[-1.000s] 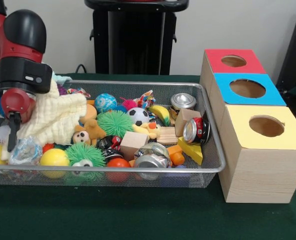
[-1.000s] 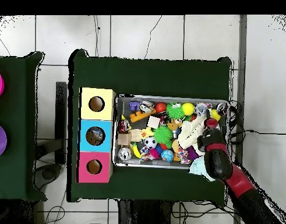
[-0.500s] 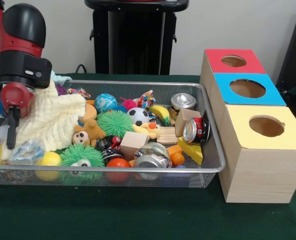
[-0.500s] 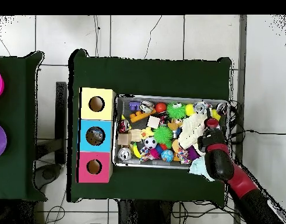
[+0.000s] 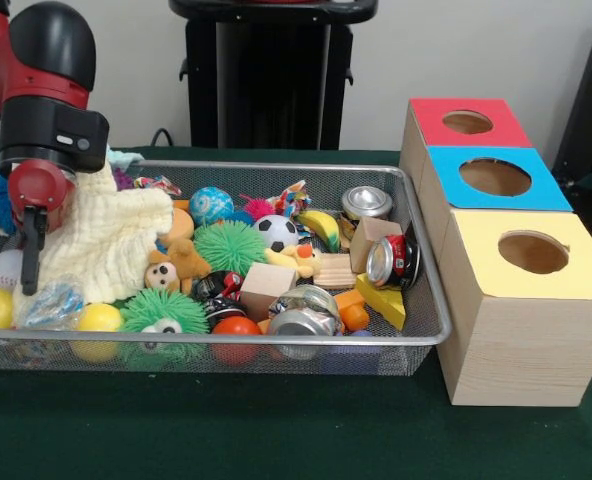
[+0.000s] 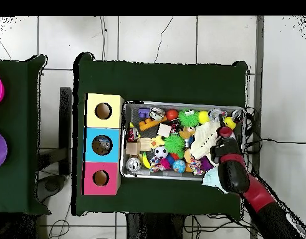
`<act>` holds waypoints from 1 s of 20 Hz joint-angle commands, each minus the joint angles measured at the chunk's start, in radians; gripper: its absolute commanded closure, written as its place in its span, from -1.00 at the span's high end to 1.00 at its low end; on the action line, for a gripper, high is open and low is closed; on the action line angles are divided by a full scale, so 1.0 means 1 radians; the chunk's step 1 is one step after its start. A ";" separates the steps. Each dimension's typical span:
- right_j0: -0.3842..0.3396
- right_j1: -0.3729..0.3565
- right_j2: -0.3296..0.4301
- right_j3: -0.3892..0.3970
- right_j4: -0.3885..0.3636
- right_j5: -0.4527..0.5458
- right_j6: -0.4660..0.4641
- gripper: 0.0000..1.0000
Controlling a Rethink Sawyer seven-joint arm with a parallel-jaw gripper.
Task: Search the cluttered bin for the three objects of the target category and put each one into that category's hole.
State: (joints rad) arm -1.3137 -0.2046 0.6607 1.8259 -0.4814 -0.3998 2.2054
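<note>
Compared with half a second earlier, the red and black arm's gripper (image 5: 28, 262) had shifted slightly toward the bin's middle and sat a touch higher; whether its fingers were spread or pressed together could not be told. Two yellow balls (image 5: 98, 318) showed beside the crumpled clear plastic bottle (image 5: 53, 301), which lay directly beneath the gripper inside the silver wire-mesh bin (image 5: 428, 330). Only that one bottle could be made out. The cream knitted cloth (image 5: 106, 235) lay against the gripper's side. Three dented metal cans (image 5: 393, 260) lay farther off. Three wooden boxes stood beyond; the blue-topped box's hole (image 5: 495, 176) was the middle one. No writing was readable.
</note>
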 commanded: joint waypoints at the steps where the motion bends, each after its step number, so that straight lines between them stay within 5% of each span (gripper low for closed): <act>1: 0.008 0.013 0.010 -0.036 0.009 -0.066 0.178 1.00; 20: -0.037 0.090 0.168 0.043 -0.031 0.007 0.191 1.00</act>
State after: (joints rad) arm -1.3539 -0.1647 0.7247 1.8410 -0.4810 -0.4000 2.2054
